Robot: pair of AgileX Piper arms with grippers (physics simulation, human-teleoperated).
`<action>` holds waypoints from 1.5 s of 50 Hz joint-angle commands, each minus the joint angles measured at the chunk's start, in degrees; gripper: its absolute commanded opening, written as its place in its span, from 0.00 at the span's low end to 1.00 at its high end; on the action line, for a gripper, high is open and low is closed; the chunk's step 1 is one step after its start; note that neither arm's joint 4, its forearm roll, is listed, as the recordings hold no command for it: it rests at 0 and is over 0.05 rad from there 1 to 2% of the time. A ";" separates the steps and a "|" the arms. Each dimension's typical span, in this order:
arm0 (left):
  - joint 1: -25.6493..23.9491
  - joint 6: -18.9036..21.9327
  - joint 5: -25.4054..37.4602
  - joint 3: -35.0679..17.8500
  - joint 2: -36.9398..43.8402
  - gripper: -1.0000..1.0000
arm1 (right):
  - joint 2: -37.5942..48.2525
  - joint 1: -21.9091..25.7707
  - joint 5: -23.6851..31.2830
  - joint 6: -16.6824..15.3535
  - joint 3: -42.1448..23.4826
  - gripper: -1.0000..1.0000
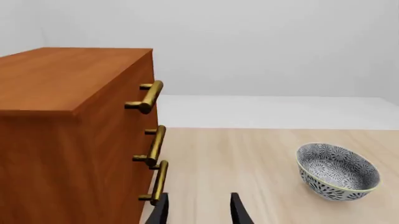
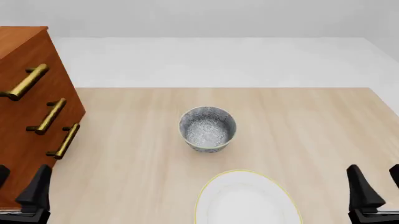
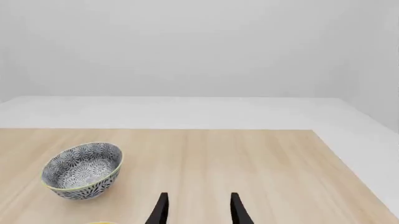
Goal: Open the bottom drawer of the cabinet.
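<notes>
Cabinet (image 2: 28,116): reddish-brown wood, three drawers, placed at the 9 o'clock edge of the table (image 2: 299,130) in the front view. All three drawer fronts are seen flush with the carcass.

Bottom drawer (image 2: 53,156): lowest of the three, shut; its brass handle (image 2: 64,141) is seen just ahead of the left gripper.

Left gripper (image 2: 18,186): found at 8 o'clock in the front view, close before the cabinet's lower front. Its jaws are spread with a clear gap between the fingers (image 1: 160,210); nothing is held. In the left wrist view one fingertip is seen just below the bottom handle, though contact cannot be told.

Right gripper (image 2: 377,184): found at 4 o'clock, well apart from the cabinet. Its jaws are likewise parted, and nothing is held.

Patterned bowl (image 2: 208,129): set near the table's centre, upright, between the two arms.

White plate (image 2: 248,198): yellow-rimmed, laid at 6 o'clock, near the bowl, partly cut by the frame edge.
</notes>
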 commanded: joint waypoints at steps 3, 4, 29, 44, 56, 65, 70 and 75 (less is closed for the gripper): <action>-0.18 0.52 -0.37 -0.33 0.32 1.00 | 0.03 0.16 -0.36 -1.25 -0.18 1.00; -0.18 0.52 -0.37 -0.33 0.32 1.00 | 0.03 0.16 -0.36 -1.25 -0.18 1.00; -14.33 51.18 -53.42 0.12 48.62 1.00 | 0.22 0.11 -0.41 -0.72 -0.08 1.00; -13.91 69.77 -70.11 0.11 76.37 1.00 | 0.38 0.11 -0.63 -0.73 -0.01 1.00; -12.39 74.78 -70.11 0.06 80.15 1.00 | 0.44 0.11 -0.70 -0.72 -0.01 1.00; -10.80 77.37 -70.11 -0.06 82.39 1.00 | 0.34 0.12 -0.61 -0.73 -0.01 1.00; -9.97 77.75 -70.11 -0.56 83.81 1.00 | 0.33 0.11 -0.56 -0.73 -0.05 1.00; -8.94 77.52 -70.11 -1.54 85.60 1.00 | 0.33 0.12 -0.52 -0.73 -0.09 1.00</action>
